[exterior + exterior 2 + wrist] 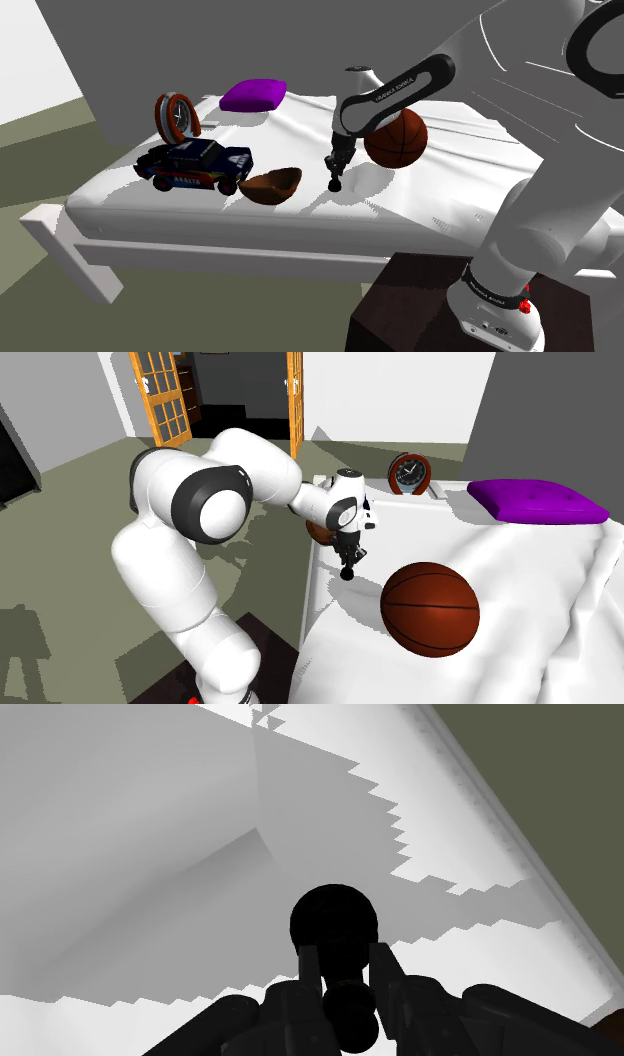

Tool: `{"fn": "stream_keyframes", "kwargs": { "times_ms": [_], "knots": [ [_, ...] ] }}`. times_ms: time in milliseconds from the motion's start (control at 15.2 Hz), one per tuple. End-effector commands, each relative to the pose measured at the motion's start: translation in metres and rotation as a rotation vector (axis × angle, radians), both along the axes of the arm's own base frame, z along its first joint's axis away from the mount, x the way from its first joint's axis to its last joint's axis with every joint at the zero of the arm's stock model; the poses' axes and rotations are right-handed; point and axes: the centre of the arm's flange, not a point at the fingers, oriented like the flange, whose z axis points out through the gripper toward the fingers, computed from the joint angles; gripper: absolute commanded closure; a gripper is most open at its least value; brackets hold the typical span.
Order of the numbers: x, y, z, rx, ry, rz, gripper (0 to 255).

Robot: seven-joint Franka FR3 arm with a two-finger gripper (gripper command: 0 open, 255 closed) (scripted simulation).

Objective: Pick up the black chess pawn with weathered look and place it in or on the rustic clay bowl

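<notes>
Blackness of the pawn (pixel 335 184) and the gripper (pixel 336 170) merges them into one dark shape in the shoulder view, so the pawn's outline is hard to separate from the fingers. I cannot tell there whether its base touches the sheet or hangs just above it.

Left to right across the bed (pixel 450 200) in that view:
- A round clock (pixel 177 117) stands near the far left corner.
- A dark blue toy car (pixel 195 165) lies in front of it by the left edge.
- A purple cushion (pixel 253 95) lies at the far edge.
- A brown bowl (pixel 271 187) sits near the front edge, just right of the car.
- The pawn hangs at the gripper's tip, near the bowl's right side but apart from it.
- A basketball (pixel 398 140) lies behind the arm, which partly covers it.

The dark stand (pixel 400 310) is cut off by the bottom edge.

The second exterior view shows the basketball whole and orange-framed doors (pixel 165 397) behind the arm. The bowl there is mostly hidden behind the wrist, with a brown sliver showing. The pawn sits close to the bed's near edge.

The wrist view settles the grip. Both fingers (pixel 308 974) press against the pawn's narrow middle, clasping it. Its rounded end juts past the fingertips over shadowed sheet, with the bed's edge and olive floor (pixel 540 764) beyond.
</notes>
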Motion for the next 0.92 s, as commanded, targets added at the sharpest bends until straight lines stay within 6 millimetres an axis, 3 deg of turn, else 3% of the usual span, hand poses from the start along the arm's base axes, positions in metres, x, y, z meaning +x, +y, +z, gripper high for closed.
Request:
{"fn": "stream_keyframes", "kwargs": {
  "times_ms": [0,132,858],
  "knots": [
    [0.0,0.0,-0.001,0.0,0.001,0.0,255],
    [0.0,0.0,-0.001,0.0,0.001,0.0,255],
    [0.0,0.0,0.057,0.0,0.001,0.0,255]
  ]
}}
